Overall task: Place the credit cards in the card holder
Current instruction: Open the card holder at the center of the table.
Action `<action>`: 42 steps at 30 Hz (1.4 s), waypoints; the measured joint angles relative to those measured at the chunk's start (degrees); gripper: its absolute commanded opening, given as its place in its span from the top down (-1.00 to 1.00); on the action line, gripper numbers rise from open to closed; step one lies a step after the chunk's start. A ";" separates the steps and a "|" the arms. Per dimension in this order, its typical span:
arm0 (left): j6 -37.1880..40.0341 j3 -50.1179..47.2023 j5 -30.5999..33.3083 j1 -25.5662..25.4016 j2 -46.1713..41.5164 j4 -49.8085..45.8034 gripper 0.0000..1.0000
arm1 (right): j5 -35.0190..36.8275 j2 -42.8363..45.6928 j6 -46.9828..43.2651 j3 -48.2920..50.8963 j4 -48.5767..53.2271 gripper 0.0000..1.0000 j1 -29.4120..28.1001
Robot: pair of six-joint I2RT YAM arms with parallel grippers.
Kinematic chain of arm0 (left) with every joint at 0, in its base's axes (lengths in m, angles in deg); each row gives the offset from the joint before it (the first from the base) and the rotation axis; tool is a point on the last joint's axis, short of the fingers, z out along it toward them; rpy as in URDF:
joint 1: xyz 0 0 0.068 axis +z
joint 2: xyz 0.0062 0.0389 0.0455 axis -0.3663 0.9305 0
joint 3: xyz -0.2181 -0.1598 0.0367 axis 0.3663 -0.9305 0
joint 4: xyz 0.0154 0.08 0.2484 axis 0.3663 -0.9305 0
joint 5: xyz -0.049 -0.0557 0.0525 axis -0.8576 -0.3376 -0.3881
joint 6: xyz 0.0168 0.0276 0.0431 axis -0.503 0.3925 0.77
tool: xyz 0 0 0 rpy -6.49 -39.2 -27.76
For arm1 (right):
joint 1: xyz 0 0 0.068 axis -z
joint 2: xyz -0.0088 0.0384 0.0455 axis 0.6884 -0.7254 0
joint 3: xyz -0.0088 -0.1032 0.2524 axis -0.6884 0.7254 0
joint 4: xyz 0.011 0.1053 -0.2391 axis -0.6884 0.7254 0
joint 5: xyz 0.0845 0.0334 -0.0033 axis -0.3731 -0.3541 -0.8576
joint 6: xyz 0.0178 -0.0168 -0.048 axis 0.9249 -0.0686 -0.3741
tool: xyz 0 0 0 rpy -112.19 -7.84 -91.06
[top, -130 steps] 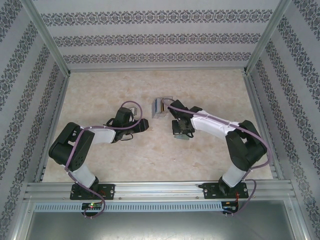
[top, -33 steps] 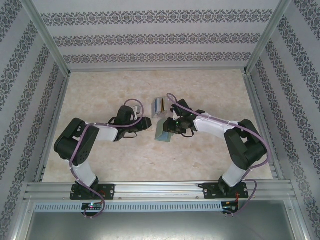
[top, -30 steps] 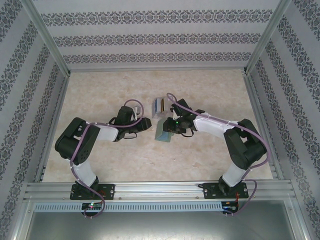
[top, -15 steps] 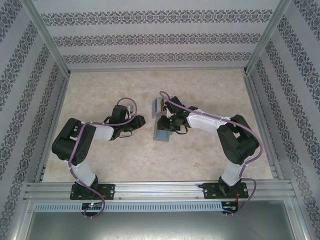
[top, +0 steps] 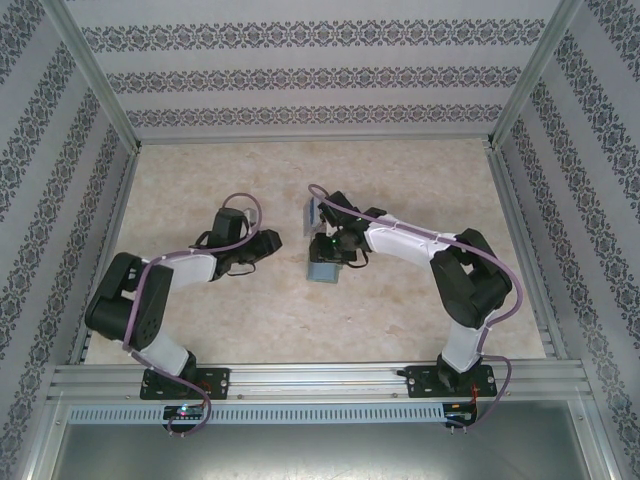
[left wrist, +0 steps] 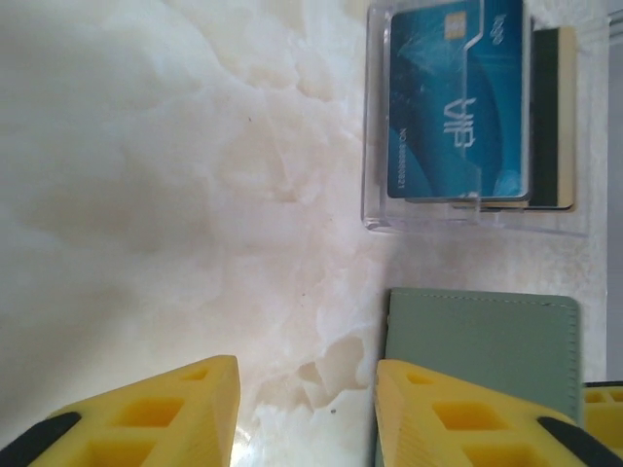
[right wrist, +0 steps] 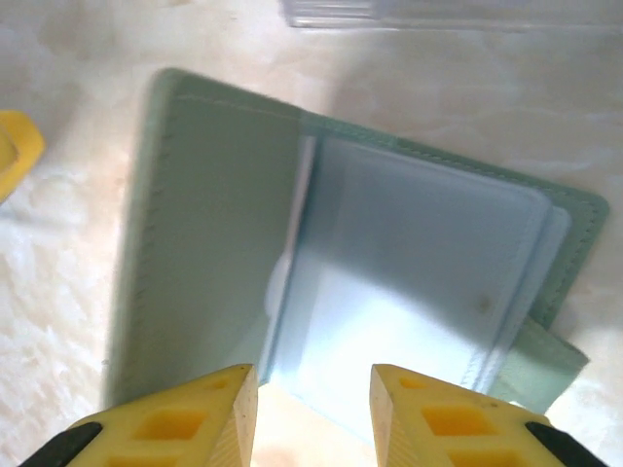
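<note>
The card holder [right wrist: 341,263] lies opened, light blue pockets up, just on the near side of the clear card rack [left wrist: 377,146] holding the blue VIP card [left wrist: 453,97], apparently so the released, empty right gripper [right wrist: 311,409] above it can steady the flap while the likewise parted, empty left gripper [left wrist: 305,409] fetches cards.

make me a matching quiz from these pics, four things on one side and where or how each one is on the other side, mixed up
Things:
1. blue card
2. card holder
3. left claw
4. right claw

Places or states:
A. open, above the pale blue pockets
B. lying open on the table, its green flap standing up
C. slotted in the clear rack
D. open, over bare table beside the holder's green edge

Pairs: 1-C, 2-B, 3-D, 4-A
</note>
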 measured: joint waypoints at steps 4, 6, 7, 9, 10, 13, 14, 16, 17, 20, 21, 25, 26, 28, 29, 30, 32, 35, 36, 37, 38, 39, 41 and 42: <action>0.61 -1.05 -0.04 2.49 -4.24 -3.30 -0.05 | 2.54 -0.74 -0.24 -4.04 2.84 0.22 -2.56; 0.66 -1.31 -0.20 3.28 -5.38 -4.57 -0.07 | 3.98 -2.43 -0.66 -6.75 4.09 0.20 -3.69; 0.66 -1.46 -0.46 3.67 -5.77 -5.01 -0.09 | 4.50 -3.54 -0.98 -7.98 4.35 0.18 -4.20; 0.63 -1.68 -1.44 4.37 -6.21 -5.62 -0.11 | 4.94 -5.84 -1.55 -9.77 4.70 0.16 -5.01; 0.66 -1.75 -1.99 4.68 -6.21 -5.81 -0.12 | 5.05 -7.26 -1.97 -10.73 5.18 0.15 -5.40; 0.83 -1.79 -3.41 5.22 -6.19 -6.29 -0.15 | 5.60 -10.97 -3.63 -13.29 6.73 0.13 -6.49; 0.94 -1.79 -3.78 5.31 -6.12 -6.34 -0.15 | 5.79 -11.80 -4.28 -13.75 7.13 0.13 -6.88; 1.31 -1.79 -4.39 5.31 -5.84 -6.40 -0.15 | 5.73 -12.83 -5.62 -14.32 7.80 0.14 -7.56; 1.73 -1.79 -4.68 5.31 -5.44 -6.40 -0.15 | 5.49 -13.09 -6.23 -14.36 8.13 0.14 -7.72; 3.26 -1.70 -5.68 5.31 -3.32 -6.38 -0.14 | 4.79 -13.09 -7.91 -14.34 8.83 0.14 -8.09; 3.78 -1.60 -6.32 5.31 -2.27 -6.32 -0.13 | 4.61 -13.09 -8.48 -14.25 8.79 0.14 -8.07; 4.98 -1.36 -9.25 5.29 2.29 -5.14 -0.14 | 4.00 -12.76 -10.03 -12.57 8.37 0.12 -7.93; 5.03 -1.01 -9.88 5.31 2.69 -4.44 -0.15 | 3.80 -12.46 -10.19 -11.78 8.02 0.12 -7.91; 5.16 -0.37 -11.17 4.92 4.02 -3.15 -0.17 | 3.23 -11.85 -10.38 -10.64 7.34 0.12 -7.58; 5.22 -0.26 -11.69 4.79 4.33 -2.43 -0.17 | 2.91 -11.76 -10.51 -10.45 7.08 0.12 -7.54; 5.25 -0.20 -12.13 4.55 4.72 -1.81 -0.15 | 2.69 -11.74 -10.51 -10.43 6.80 0.12 -7.52; 5.64 0.04 -12.28 4.15 5.18 -1.33 -0.05 | 2.34 -11.63 -10.51 -10.05 5.79 0.11 -7.52; 6.34 0.48 -11.85 3.63 6.16 -1.16 0.16 | 2.10 -10.73 -10.36 -8.63 4.20 0.06 -7.21; 6.56 0.59 -11.67 3.43 6.64 -0.98 0.24 | 2.08 -10.27 -10.32 -8.24 3.91 0.05 -7.17; 6.69 0.72 -11.58 3.39 6.95 -0.90 0.32 | 2.14 -9.62 -10.27 -7.76 3.56 0.03 -7.15; 6.91 0.79 -11.61 3.32 7.45 -0.55 0.39 | 2.38 -8.61 -10.12 -6.99 2.97 0.02 -6.97; 6.97 0.83 -11.74 3.32 7.80 -0.24 0.43 | 2.58 -7.37 -10.03 -6.05 2.43 0.01 -6.82; 7.13 0.87 -12.04 3.30 8.44 0.33 0.47 | 3.39 -4.50 -9.64 -4.24 1.66 -0.04 -6.27; 7.15 0.87 -12.04 3.30 8.57 0.48 0.48 | 3.85 -3.19 -9.20 -3.56 1.38 -0.06 -5.90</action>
